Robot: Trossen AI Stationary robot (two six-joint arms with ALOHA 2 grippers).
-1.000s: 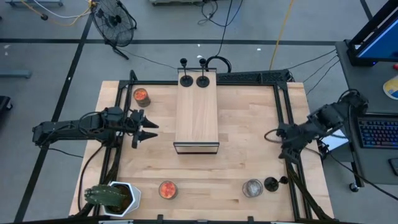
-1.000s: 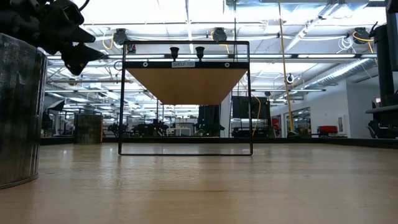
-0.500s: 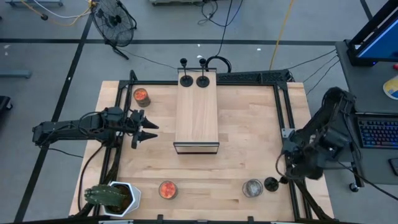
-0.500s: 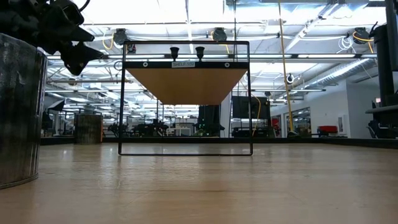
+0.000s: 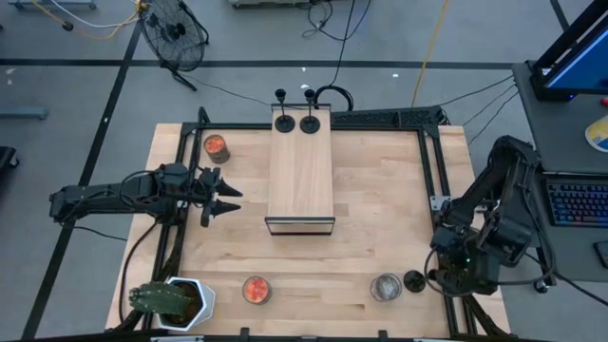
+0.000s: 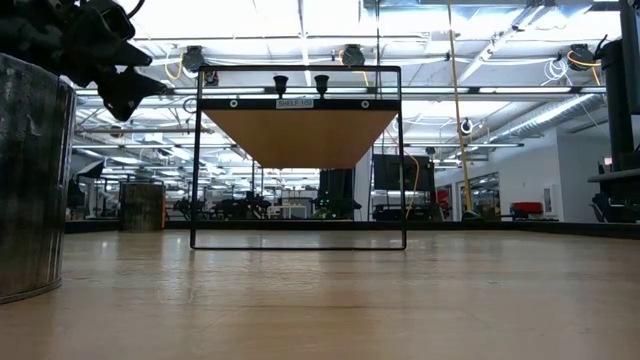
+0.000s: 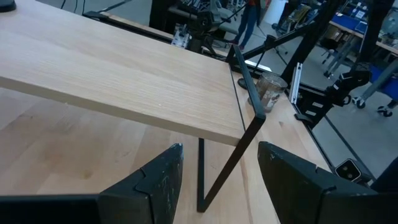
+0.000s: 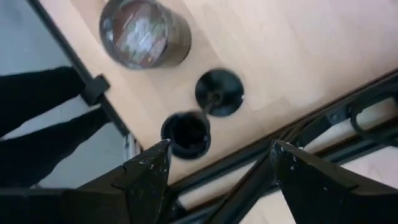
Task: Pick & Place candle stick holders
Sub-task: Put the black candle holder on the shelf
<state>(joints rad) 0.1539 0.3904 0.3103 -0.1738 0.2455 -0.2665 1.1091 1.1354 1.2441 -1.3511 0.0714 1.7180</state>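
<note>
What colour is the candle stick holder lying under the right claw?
The candle stick holder is matte black, base and stem alike. It shows best in the right wrist view, below the open right claw.

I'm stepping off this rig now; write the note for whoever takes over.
Left gripper: open, empty, parked left of the wooden shelf.
Right gripper: open, empty, above the candle stick holder at the table's near right edge, beside the glass jar.
Done: two holders stand on the shelf's far end.
Left: grasp the near-right holder and place it.
</note>
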